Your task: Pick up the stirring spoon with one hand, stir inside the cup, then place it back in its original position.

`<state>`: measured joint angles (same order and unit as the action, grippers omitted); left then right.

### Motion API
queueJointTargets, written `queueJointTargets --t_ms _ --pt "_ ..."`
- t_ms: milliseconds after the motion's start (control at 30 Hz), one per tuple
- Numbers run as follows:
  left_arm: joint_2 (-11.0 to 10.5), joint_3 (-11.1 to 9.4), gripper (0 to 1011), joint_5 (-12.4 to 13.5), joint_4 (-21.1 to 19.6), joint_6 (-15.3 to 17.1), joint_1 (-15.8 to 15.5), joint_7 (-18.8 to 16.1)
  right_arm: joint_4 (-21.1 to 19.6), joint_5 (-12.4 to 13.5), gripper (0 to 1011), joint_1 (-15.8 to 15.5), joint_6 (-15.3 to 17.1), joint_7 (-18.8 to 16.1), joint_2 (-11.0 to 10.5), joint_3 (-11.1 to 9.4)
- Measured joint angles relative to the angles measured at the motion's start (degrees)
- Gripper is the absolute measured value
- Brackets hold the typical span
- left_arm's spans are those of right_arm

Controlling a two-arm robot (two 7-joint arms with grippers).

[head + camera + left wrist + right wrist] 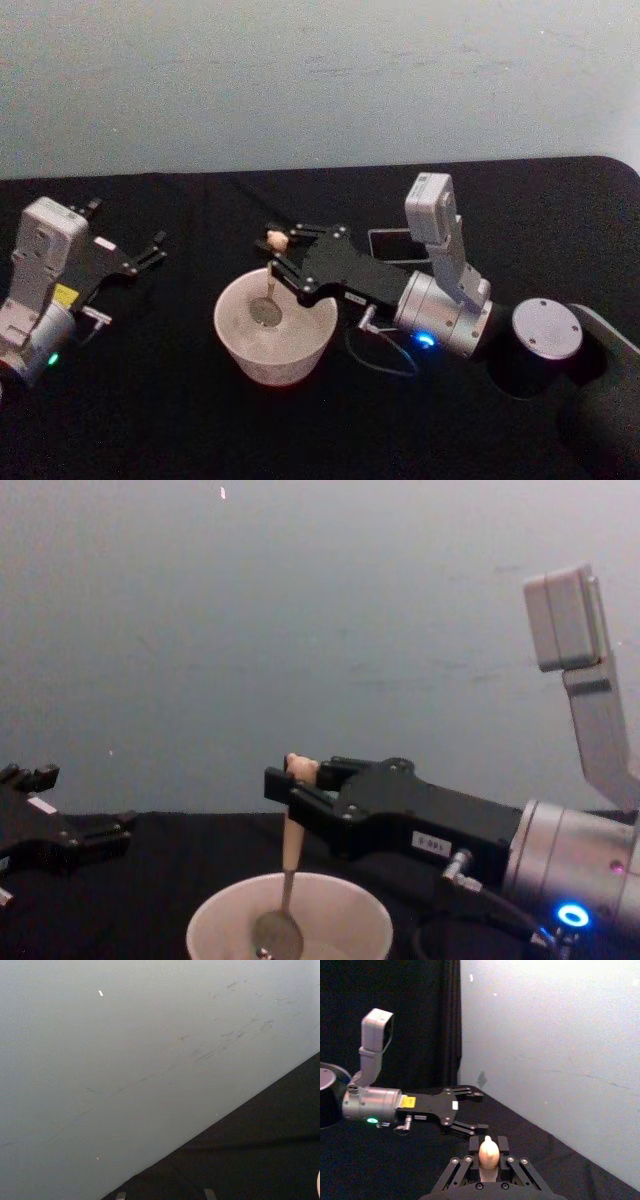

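The cream-white cup point(272, 366) stands on the black table in front of me. Inside it, the stirring spoon point(268, 300) stands nearly upright, its silver bowl point(277, 936) low in the cup point(345, 912). My right gripper point(279, 250) hovers over the cup's far rim, shut on the beige handle just under the bear head point(488, 1153). The handle point(291, 835) hangs down from the right gripper point(292, 783). Behind the right arm sits the dark grey square holder point(392, 243), partly hidden by the wrist camera. My left gripper point(150, 251) rests open at the left, away from the cup.
A black cloth covers the table point(180, 420), and a pale wall rises right behind it. A loose cable point(385, 362) loops on the cloth beside the cup under the right wrist. The left gripper point(468, 1110) hovers above the cloth.
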<state>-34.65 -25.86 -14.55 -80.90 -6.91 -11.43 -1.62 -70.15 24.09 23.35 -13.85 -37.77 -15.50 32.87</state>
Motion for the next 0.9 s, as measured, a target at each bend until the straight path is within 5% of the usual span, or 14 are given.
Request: queueJointTargets --t_ms 600,900 --pt "0.0 0.0 1001 0.0 0.0 0.0 0.0 0.0 -0.7 -0.4 207 -1.0 0.1 0.6 -1.2 -1.9" --pt "0.0 0.0 1001 0.0 0.0 0.0 0.0 0.0 -3.9 0.2 207 -3.1 0.2 -0.3 -3.6 -2.8"
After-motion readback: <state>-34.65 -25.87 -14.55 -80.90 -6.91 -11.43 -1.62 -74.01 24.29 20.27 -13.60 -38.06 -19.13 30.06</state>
